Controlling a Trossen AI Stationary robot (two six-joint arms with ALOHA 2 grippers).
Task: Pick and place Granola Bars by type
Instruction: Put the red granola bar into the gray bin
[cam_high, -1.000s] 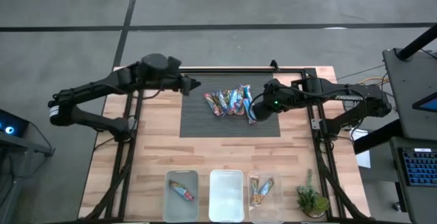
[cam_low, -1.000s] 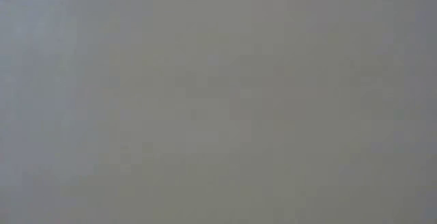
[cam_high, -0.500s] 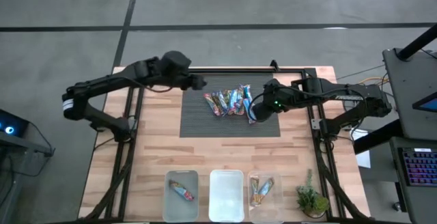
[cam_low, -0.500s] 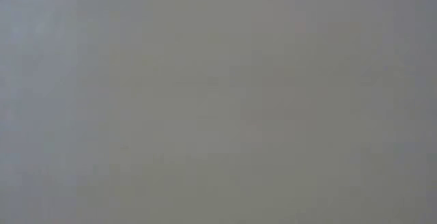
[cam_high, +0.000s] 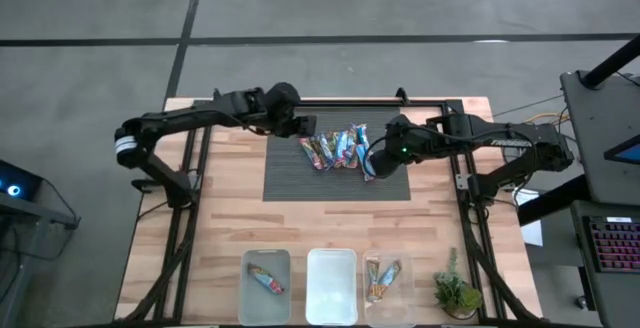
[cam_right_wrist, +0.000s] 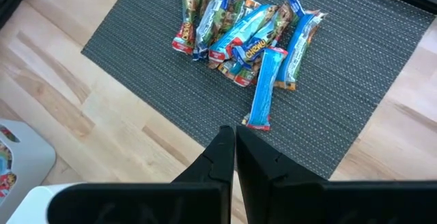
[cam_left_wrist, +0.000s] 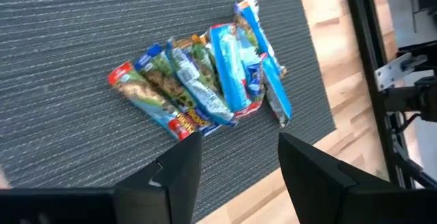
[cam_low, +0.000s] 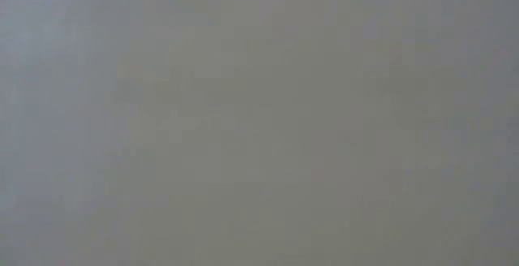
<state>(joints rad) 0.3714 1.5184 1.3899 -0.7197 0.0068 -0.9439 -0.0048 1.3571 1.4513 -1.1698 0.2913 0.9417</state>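
Observation:
Several granola bars (cam_high: 336,148) in blue, red and orange wrappers lie heaped on the dark mat (cam_high: 300,183), some resting on each other. My left gripper (cam_high: 308,125) hovers open just beyond the heap's far left side; in its wrist view (cam_left_wrist: 235,159) the heap (cam_left_wrist: 205,80) lies ahead of the spread fingers. My right gripper (cam_high: 368,166) hangs shut at the heap's right side, above the mat. In its wrist view (cam_right_wrist: 234,145) a blue bar (cam_right_wrist: 263,87) lies flat just ahead of the fingertips. The low view shows only grey.
Three clear bins stand along the near edge: the left bin (cam_high: 250,293) holds one bar, the middle bin (cam_high: 331,286) shows none, the right bin (cam_high: 400,293) holds bars. A small plant (cam_high: 455,293) stands at the near right corner. Black frame rails (cam_high: 195,168) run along both sides.
My left gripper has reached toward the table's right edge and downward, from over the table's far left part to the left side of the heap, tipping further down and staying open. The bars lie as before.

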